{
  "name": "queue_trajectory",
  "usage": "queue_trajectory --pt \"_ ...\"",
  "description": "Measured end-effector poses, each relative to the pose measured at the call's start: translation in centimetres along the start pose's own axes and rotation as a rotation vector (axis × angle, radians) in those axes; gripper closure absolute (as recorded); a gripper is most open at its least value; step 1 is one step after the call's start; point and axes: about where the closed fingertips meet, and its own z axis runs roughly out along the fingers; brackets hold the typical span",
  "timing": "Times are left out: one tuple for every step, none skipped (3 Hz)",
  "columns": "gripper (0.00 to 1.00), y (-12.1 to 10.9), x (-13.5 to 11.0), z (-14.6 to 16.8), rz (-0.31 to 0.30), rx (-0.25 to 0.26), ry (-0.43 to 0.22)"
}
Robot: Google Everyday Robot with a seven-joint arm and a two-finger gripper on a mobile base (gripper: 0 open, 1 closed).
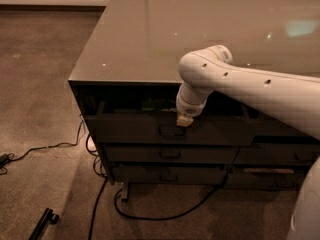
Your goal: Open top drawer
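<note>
White arm (250, 84) reached down over the bench (150, 39) edge. Hand (185, 120) sat at the top drawer's (130, 130) upper lip, handle (171, 130) just below-left of it, prob. to drag the front outward. Drawer looked partly open. Couldn't tell hand's grip.

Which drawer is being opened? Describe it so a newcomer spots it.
Below the glossy table top, the left-hand stack holds three dark drawers. The top drawer is the uppermost: it alone stands pulled out slightly, and the gripper rests at its upper edge, just above its handle.
</note>
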Motion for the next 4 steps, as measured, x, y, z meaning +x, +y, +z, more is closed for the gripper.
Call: queue_trajectory --pt "0.36 0.0 0.0 0.0 0.0 0.0 0.0" --pt "0.12 0.0 0.0 0.0 0.0 0.0 0.0" --pt "0.0 0.15 -0.03 0.4 -0.015 -0.003 0.0" --pt "0.0 1.0 0.56 0.87 -0.017 -0.009 0.012"
